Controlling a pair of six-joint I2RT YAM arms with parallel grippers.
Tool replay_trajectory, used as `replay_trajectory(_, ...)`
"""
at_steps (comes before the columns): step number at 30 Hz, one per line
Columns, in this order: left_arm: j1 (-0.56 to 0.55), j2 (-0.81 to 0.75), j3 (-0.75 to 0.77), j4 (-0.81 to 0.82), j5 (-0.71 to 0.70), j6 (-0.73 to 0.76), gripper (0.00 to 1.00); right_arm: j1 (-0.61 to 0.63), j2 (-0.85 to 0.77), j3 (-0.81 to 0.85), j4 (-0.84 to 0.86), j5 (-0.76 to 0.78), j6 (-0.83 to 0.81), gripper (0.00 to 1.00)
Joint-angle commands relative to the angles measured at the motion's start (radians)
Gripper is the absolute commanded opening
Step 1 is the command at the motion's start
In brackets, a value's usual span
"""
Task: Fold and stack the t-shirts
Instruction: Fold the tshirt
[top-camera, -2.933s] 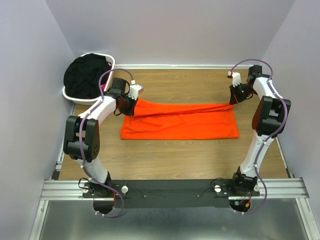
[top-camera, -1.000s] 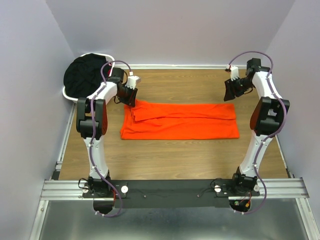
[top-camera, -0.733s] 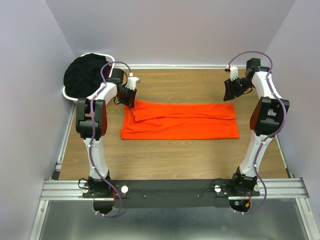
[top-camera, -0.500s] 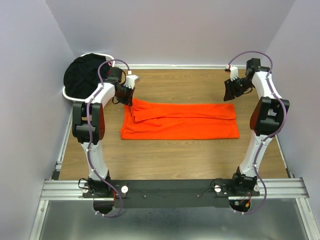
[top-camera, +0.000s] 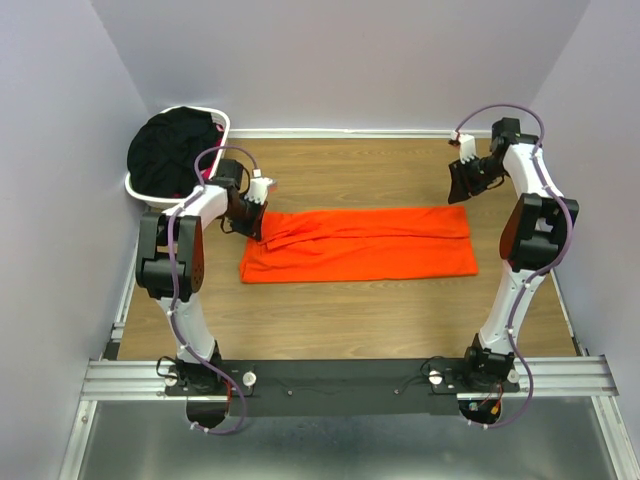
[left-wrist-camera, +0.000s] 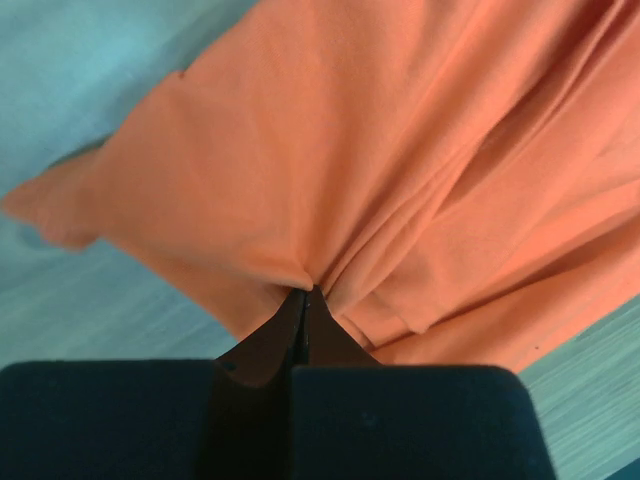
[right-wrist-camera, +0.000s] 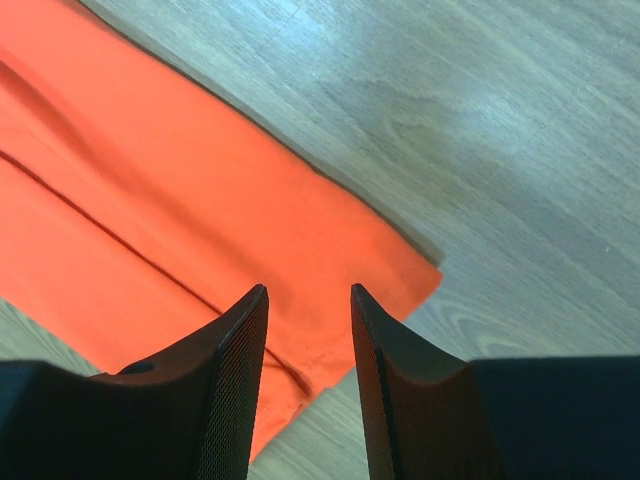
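Note:
The orange t-shirt (top-camera: 365, 243) lies folded into a long strip across the middle of the table. My left gripper (top-camera: 252, 215) sits at its far left corner, shut on a pinch of the orange cloth (left-wrist-camera: 300, 220), which bunches into creases at the fingertips. My right gripper (top-camera: 462, 190) hovers above the shirt's far right corner (right-wrist-camera: 390, 270), open, with nothing between its fingers. Black t-shirts (top-camera: 172, 150) are heaped in the basket, with a bit of pink cloth (top-camera: 207, 174) at the heap's edge.
The white laundry basket (top-camera: 222, 122) stands at the far left corner, right behind my left arm. Lilac walls close in the table on the left, back and right. Bare wood shows in front of the orange shirt.
My left gripper has stayed shut on the shirt's far left corner and lowered it towards the table. The right gripper has risen a little, its fingers opening partway.

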Motion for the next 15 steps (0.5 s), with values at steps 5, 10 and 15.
replay_trajectory(5,0.005,-0.014,-0.005,0.021,-0.027,-0.033,0.02,-0.002,0.013,-0.020,-0.020,0.029,-0.019,0.46)
replay_trajectory(10,0.024,-0.072,0.063,0.003,0.063,0.007,0.25,-0.002,0.015,-0.043,-0.029,0.056,-0.037,0.43)
replay_trajectory(15,0.022,-0.120,0.107,0.018,0.083,0.015,0.26,-0.001,0.055,-0.037,-0.048,0.064,-0.037,0.41)
